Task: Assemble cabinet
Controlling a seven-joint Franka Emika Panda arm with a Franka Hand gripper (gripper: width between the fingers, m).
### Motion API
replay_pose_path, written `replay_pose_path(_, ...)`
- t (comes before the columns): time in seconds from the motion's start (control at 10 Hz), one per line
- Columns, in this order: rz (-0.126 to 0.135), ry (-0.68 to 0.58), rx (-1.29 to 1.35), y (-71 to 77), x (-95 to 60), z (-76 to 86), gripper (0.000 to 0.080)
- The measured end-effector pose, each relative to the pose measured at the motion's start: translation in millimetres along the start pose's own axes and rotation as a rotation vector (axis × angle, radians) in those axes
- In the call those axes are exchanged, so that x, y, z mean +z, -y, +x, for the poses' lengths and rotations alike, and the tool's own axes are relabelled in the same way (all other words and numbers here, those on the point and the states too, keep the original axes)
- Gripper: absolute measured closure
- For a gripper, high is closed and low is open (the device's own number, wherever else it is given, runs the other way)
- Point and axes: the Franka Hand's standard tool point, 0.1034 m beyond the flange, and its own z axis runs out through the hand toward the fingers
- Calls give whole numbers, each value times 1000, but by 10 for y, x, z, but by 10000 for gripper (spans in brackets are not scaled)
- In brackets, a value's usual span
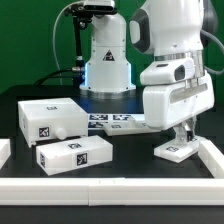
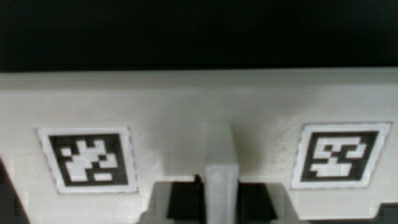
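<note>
The cabinet [image 1: 42, 117], a big white box with black-and-white tags and a small round knob [image 1: 62, 133], lies on the black table at the exterior view's left. My gripper [image 1: 181, 138] stands far from it at the exterior view's right, pointing down onto a small white part [image 1: 177, 151] that rests on the table. In the wrist view this part [image 2: 196, 105] shows two tags and a narrow upright rib [image 2: 217, 180]. My gripper [image 2: 217, 198] has a dark finger [image 2: 176, 200] pressed against each side of the rib.
A smaller long white block [image 1: 75, 153] lies in front of the cabinet. The marker board [image 1: 108, 122] lies in the middle by the arm's base. A low white wall [image 1: 110, 187] runs along the front and up the right side [image 1: 214, 152].
</note>
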Motion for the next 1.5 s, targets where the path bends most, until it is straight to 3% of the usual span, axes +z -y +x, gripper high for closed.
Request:
replay_pose_path(0.3,2,25,-94,321,-237,-227,738)
replay_pose_path(0.4,-17,-6,-206,375,-263,-225,738)
replay_pose_path(0.8,-12,-3,-210,353,-215,-249,737)
replay_pose_path(1.0,-20,-36,-486,647,-228,-203,737)
replay_pose_path(1.3,-16,-35,-485,663,-210,-247,737)
replay_pose_path(1.5,-23,-61,-623,788,-194,-228,735)
